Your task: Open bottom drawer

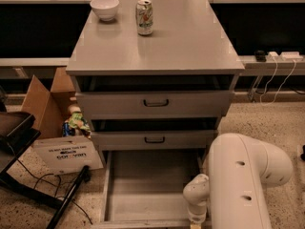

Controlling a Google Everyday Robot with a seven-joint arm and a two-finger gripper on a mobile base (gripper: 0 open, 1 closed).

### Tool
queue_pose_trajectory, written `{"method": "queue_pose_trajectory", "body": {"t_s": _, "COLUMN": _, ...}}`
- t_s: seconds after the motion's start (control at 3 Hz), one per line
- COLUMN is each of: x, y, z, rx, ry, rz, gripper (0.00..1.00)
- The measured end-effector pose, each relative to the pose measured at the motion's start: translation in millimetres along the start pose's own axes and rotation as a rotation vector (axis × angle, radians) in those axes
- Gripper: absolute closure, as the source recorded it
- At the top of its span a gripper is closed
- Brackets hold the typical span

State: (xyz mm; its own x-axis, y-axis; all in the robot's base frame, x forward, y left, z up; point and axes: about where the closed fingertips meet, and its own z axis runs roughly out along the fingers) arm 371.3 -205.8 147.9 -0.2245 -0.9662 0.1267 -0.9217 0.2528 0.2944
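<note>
The grey cabinet (155,42) has three drawers. The bottom drawer (147,187) is pulled out towards me, and its plain grey tray is bare inside. Its front panel lies at the lower edge of the view, and its handle is out of sight. The middle drawer (155,140) and the top drawer (156,103) each show a small dark handle and stand slightly out. My white arm (238,185) fills the lower right. My gripper (196,222) reaches down at the drawer's front right corner, cut off by the frame edge.
A white bowl (105,7) and a drink can (144,17) stand on the cabinet top. An open cardboard box (45,104) with items and a white sign (66,155) sit left of the cabinet. A dark stand and cables (28,185) lie lower left. Cables (276,75) hang at right.
</note>
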Motion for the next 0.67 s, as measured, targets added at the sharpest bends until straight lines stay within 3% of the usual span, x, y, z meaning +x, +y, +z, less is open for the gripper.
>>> {"method": "queue_pose_trajectory", "body": {"t_s": 0.33, "x": -0.2, "y": -0.9, "z": -0.3, "rx": 0.000, "ry": 0.000, "rz": 0.000, "gripper": 0.00}}
{"method": "queue_pose_trajectory", "body": {"t_s": 0.67, "x": 4.2, "y": 12.7, "z": -20.2, "rx": 0.031, "ry": 0.003, "rz": -0.002, "gripper": 0.00}}
